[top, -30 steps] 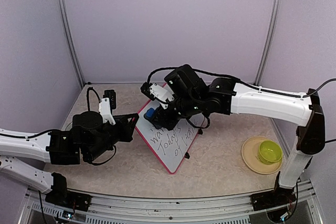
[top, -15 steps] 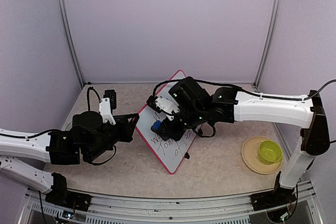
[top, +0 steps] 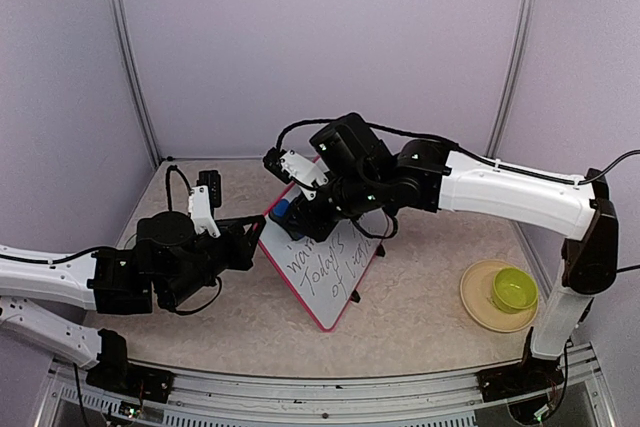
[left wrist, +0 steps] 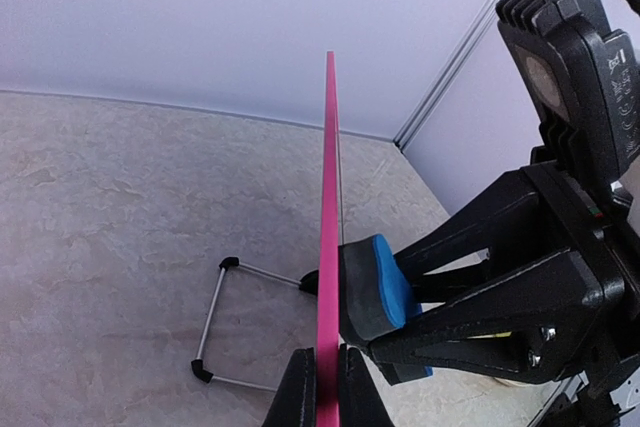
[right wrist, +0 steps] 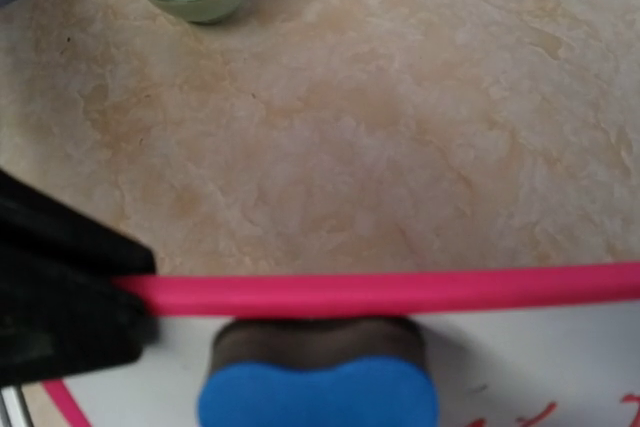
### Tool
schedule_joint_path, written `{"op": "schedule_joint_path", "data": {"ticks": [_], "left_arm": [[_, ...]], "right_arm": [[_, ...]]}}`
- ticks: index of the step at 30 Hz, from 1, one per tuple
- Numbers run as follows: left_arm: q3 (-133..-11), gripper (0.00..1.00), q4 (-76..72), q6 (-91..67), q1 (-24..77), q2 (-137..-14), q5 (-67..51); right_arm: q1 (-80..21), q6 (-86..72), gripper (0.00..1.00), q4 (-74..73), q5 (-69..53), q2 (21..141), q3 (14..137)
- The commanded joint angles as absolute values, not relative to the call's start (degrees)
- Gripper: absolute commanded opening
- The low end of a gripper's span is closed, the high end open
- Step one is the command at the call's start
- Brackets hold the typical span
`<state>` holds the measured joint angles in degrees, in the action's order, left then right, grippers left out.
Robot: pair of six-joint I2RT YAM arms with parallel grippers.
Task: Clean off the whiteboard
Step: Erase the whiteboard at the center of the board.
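Left tool [left wrist: 320, 387] is clamped on the pink rim of the whiteboard [top: 322, 292]; right tool [top: 291, 216] grips a blue eraser [left wrist: 378, 285].
Tilted white board, dark handwriting across it.

The top external view looks down from above and behind onto the whole table [top: 430, 317]. The left wrist view sights close along the rim of the whiteboard [left wrist: 328, 247], mid-frame. The right wrist view peers down over that rim. Both catch the eraser [left wrist: 385, 287].
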<state>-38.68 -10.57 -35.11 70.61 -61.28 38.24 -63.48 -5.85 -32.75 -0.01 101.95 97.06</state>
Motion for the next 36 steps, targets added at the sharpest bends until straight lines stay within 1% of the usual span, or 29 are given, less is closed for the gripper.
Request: {"op": "schedule_joint_path", "data": {"ticks": [1, 14, 21, 24, 36], "left_arm": [[-40.5, 0.00, -13.7, -34.0, 71.9, -60.4, 36.9], [-40.5, 0.00, -14.0, -33.5, 71.9, -60.2, 37.4], [-40.5, 0.00, -14.0, -33.6, 71.9, -60.0, 37.4], [-40.4, 0.00, -14.0, -33.8, 71.9, -60.2, 37.4], [-40.4, 0.00, -13.8, -34.6, 71.9, -60.7, 37.4]], "right_arm": [[-63.7, -5.4, 0.00, -30.9, -0.8, 104.0, 98.3], [-64.5, -8.8, 0.00, -27.2, -3.7, 98.0, 80.8], [-65.2, -9.0, 0.00, -26.6, -4.3, 96.0, 76.8], [-65.5, -8.5, 0.00, -26.4, -4.4, 96.3, 78.4], [-67.6, -4.8, 0.00, -29.7, -3.7, 101.7, 94.2]]}}
